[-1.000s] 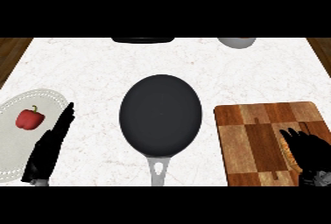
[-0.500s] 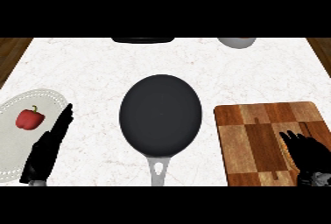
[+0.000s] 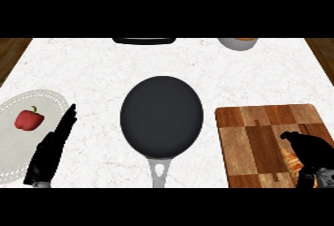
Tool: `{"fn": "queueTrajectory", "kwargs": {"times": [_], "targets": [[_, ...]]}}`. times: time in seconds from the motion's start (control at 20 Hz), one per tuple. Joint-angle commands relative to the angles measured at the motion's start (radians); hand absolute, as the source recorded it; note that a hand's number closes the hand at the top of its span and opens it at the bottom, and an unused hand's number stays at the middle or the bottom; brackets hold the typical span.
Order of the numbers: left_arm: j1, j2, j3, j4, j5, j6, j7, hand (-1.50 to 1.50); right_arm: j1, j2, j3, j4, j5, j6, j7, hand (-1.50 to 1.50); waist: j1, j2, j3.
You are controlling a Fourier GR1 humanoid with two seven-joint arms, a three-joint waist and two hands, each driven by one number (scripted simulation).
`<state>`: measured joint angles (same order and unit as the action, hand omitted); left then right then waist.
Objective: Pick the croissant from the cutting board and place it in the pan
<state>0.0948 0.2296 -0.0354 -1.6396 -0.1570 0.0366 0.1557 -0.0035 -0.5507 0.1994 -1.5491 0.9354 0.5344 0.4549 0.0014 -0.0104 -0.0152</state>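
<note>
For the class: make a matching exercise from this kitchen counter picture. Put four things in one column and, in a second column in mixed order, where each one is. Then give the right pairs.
Things
1. pan
2. red pepper
3. croissant
4. left robot hand

Places
A. on the cutting board, partly hidden under the right robot hand
B. middle of the counter, handle toward the robot
C. on the white plate at the left
D. resting open between the plate and the pan

Pairs: 1-B, 2-C, 3-A, 4-D
</note>
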Motion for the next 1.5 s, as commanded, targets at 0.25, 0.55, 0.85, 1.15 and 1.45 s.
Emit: {"fn": "queueTrajectory", "kwargs": {"times": [0.25, 0.55, 0.85, 1.15, 1.45], "targets": [[0.011, -0.005, -0.004, 0.015, -0.029, 0.004, -0.026, 0.00, -0.119, 0.149, -0.085, 0.093, -0.153, 0.031, -0.057, 1.50, 0.015, 0.013, 0.016], [0.019, -0.029, 0.000, 0.029, -0.031, 0.011, -0.057, 0.00, -0.153, 0.130, -0.114, 0.011, -0.083, -0.097, -0.081, 1.50, 0.003, 0.010, 0.015], [-0.014, -0.016, 0.017, 0.019, -0.014, -0.004, -0.014, 0.00, -0.198, 0.117, -0.139, -0.137, -0.022, -0.358, -0.226, 1.50, -0.004, 0.007, 0.016], [-0.011, 0.018, 0.050, 0.011, 0.013, -0.045, -0.016, 0.00, -0.280, 0.171, -0.116, -0.228, -0.015, -0.442, -0.290, 1.50, 0.004, 0.009, 0.015], [-0.007, -0.031, 0.019, 0.044, -0.027, -0.019, -0.044, 0.00, -0.440, 0.324, -0.046, -0.256, -0.049, -0.336, -0.150, 1.50, 0.003, 0.009, 0.015]]}}
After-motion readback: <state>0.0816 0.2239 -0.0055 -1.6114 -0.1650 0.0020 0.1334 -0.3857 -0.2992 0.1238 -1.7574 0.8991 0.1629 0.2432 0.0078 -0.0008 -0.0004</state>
